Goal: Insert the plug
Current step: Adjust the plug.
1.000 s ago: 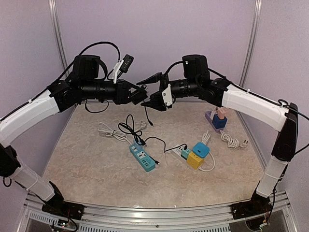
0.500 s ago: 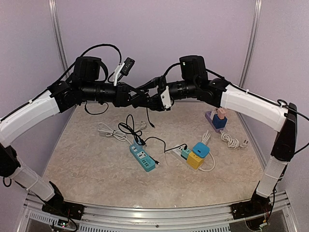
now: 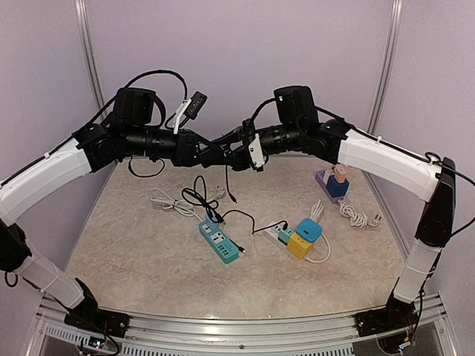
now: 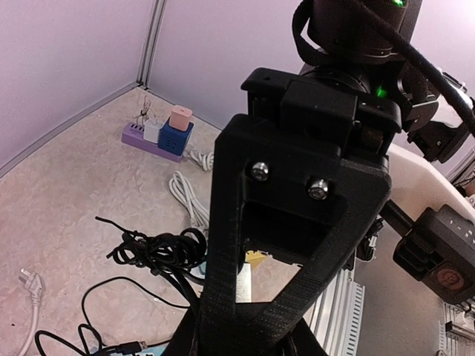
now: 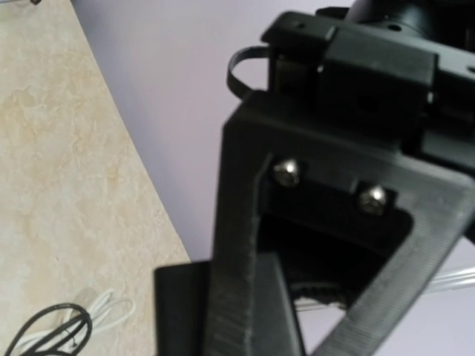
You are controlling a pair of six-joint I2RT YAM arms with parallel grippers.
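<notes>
One thin blk cable (image 3: 226, 178) dangling, small plug (image 3: 233, 199) at end.

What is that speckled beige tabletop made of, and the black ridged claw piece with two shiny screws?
The speckled beige tabletop looks like stone or stone-pattern laminate, matte: cloudy mottling, no glare. The black ridged claw piece seems to be 3D-printed plastic, matte, judging by fine layer lines along its edge. Its two screws look like bright metal; they glint.

Three power strips (image 3: 219, 243) (image 3: 280, 233) (image 3: 321, 178), two arms (image 3: 44, 178) (image 3: 386, 159)
</notes>
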